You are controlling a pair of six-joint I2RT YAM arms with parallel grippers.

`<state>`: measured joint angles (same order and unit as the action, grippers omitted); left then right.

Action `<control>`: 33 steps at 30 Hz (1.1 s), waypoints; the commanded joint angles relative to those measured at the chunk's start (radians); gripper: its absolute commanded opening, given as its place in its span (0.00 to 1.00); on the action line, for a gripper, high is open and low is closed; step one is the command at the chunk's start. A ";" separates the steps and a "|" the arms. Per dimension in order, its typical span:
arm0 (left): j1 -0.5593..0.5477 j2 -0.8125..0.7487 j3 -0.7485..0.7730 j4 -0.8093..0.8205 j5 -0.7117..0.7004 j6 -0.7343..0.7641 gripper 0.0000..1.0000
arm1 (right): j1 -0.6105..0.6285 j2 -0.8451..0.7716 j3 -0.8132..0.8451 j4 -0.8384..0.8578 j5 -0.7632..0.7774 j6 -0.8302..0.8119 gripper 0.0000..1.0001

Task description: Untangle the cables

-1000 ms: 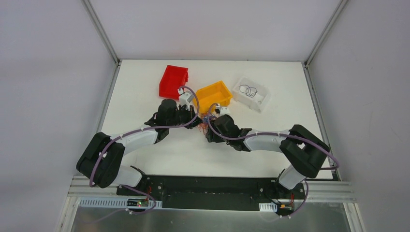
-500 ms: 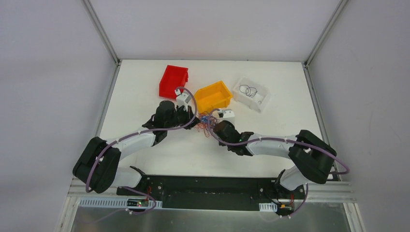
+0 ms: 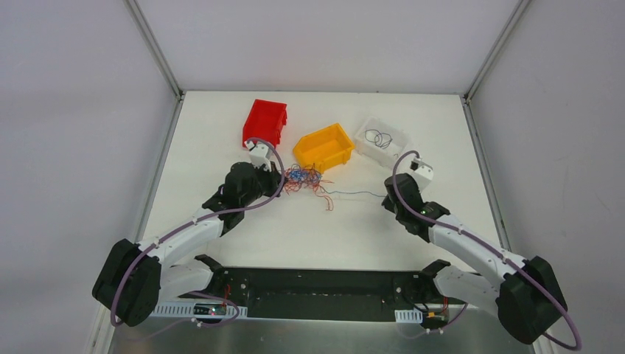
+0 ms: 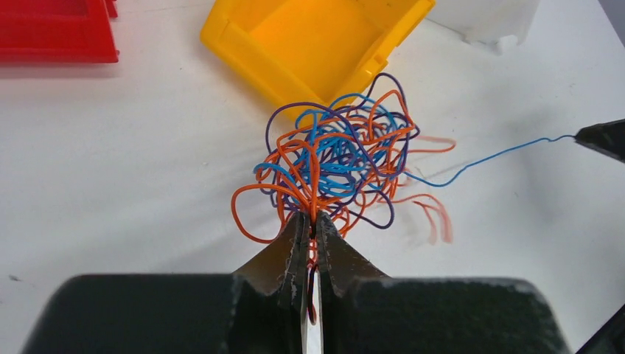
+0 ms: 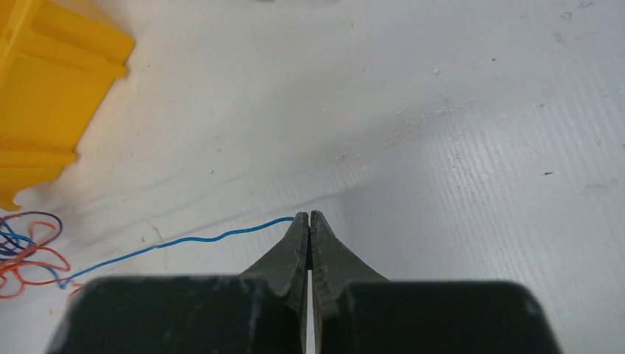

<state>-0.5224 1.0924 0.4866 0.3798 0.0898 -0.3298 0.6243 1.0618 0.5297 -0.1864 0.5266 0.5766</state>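
The cables form a knot of orange, blue and purple wires [image 3: 304, 178] on the white table, in front of the yellow bin. My left gripper [image 3: 280, 181] is shut on orange strands at the knot's near edge [image 4: 324, 158], its jaws pinching them [image 4: 313, 220]. One blue cable [image 3: 354, 193] runs out of the knot to the right, nearly straight. My right gripper [image 3: 385, 198] is shut on that blue cable's end [image 5: 191, 240], the fingertips closed together [image 5: 309, 217]. The right gripper's tip shows at the right edge of the left wrist view [image 4: 601, 137].
A red bin [image 3: 265, 122], a yellow bin [image 3: 324, 146] and a clear bin [image 3: 382, 142] holding dark wire loops stand behind the knot. The enclosure's walls rise along the table's left, right and far edges.
The right gripper has shut on the blue cable and drawn it far to the right, away from the knot. The left gripper has shifted a little left, holding the knot.
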 commanded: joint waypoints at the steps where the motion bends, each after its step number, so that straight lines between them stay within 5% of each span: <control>1: -0.001 -0.004 0.006 -0.008 -0.052 0.007 0.06 | -0.050 -0.095 0.016 -0.098 0.011 0.054 0.00; 5: -0.001 0.015 0.018 -0.012 -0.030 0.005 0.09 | -0.095 -0.163 0.038 -0.149 0.036 0.033 0.00; 10: -0.001 0.031 0.029 -0.024 0.002 0.015 0.42 | -0.135 -0.221 0.057 -0.150 -0.025 -0.035 0.00; 17: -0.002 0.111 0.066 -0.024 0.066 0.015 0.47 | -0.135 -0.161 0.082 -0.049 -0.353 -0.132 0.06; 19: -0.002 0.138 0.078 -0.026 0.081 0.018 0.50 | -0.133 -0.142 0.094 -0.025 -0.403 -0.141 0.22; 20: -0.002 0.157 0.090 -0.032 0.091 0.016 0.52 | -0.133 -0.131 0.100 -0.011 -0.446 -0.151 0.46; 22: -0.002 0.203 0.118 -0.043 0.119 0.012 0.54 | -0.126 -0.102 0.115 0.012 -0.501 -0.166 0.71; 27: -0.001 0.313 0.188 -0.084 0.188 -0.007 0.51 | -0.066 0.047 0.208 0.046 -0.669 -0.247 0.74; 33: -0.001 0.409 0.253 -0.137 0.265 -0.013 0.35 | 0.016 0.256 0.362 0.050 -0.661 -0.310 0.74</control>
<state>-0.5224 1.4734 0.6861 0.2825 0.2699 -0.3332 0.6136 1.2324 0.7986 -0.1860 -0.0845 0.3309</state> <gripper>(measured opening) 0.430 0.737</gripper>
